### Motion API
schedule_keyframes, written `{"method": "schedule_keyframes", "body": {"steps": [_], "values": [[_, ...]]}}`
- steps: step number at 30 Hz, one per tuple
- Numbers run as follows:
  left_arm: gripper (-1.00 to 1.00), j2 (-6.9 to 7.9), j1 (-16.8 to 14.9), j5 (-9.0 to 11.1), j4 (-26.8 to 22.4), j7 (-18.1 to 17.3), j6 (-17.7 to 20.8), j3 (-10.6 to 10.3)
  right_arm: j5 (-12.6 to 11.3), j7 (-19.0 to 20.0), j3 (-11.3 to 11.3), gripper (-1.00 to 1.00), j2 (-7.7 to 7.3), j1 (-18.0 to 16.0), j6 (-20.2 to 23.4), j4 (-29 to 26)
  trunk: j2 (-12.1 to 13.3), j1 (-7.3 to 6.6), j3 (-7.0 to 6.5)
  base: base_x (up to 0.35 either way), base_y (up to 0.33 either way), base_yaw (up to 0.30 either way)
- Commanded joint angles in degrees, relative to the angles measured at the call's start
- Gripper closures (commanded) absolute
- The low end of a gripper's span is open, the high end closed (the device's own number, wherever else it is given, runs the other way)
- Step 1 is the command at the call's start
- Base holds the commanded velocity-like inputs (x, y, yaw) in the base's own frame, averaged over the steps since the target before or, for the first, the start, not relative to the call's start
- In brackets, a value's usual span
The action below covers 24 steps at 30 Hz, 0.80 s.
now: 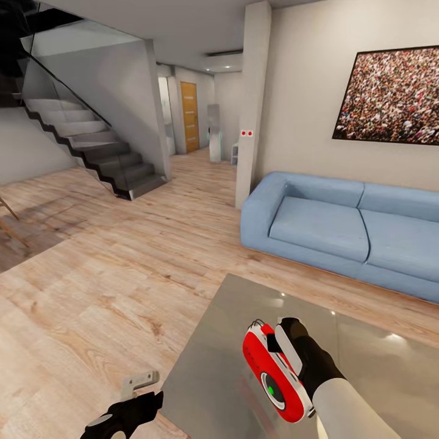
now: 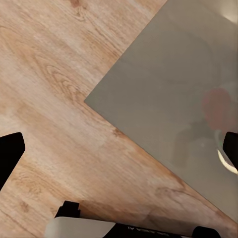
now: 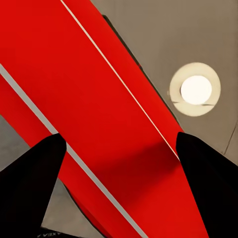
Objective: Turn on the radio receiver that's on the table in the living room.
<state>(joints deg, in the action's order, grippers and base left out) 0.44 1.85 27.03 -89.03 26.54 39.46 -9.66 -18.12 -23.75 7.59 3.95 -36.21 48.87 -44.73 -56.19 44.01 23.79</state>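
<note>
Radio receiver (image 1: 271, 375), small and red with white trim, is held up off the grey surface (image 1: 378, 366) by the right gripper (image 1: 286, 360). In the right wrist view the red body (image 3: 99, 114) is seen squeezed between the two dark jaws, so the jaws are closed on it. A green spot is seen in the round dial on its face. The left gripper (image 1: 131, 414) is kept low beside the surface edge, over the wood floor (image 1: 91, 292), and its jaws are spread wide with nothing in them. The radio could be dropped if the grip is loosened, and it could be knocked loose if the dial is pushed too hard. A fall onto the hard surface could be caused that way.
</note>
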Motion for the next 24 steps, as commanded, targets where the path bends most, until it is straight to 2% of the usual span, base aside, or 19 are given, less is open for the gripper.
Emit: {"method": "schedule_keyframes", "body": {"steps": [1,24], "values": [[-1.0,0.0,0.0,0.0,0.0,0.0,0.0,0.0,0.1,0.0,0.0,1.0,0.0,0.0,0.0,0.0,-0.4,0.22,0.18,0.0,0.0,0.0],[-1.0,-0.07,0.0,0.0,0.0,0.0,0.0,0.0,0.1,0.0,0.0,1.0,0.0,0.0,0.0,0.0,-9.6,5.28,4.31,0.0,0.0,0.0]]}}
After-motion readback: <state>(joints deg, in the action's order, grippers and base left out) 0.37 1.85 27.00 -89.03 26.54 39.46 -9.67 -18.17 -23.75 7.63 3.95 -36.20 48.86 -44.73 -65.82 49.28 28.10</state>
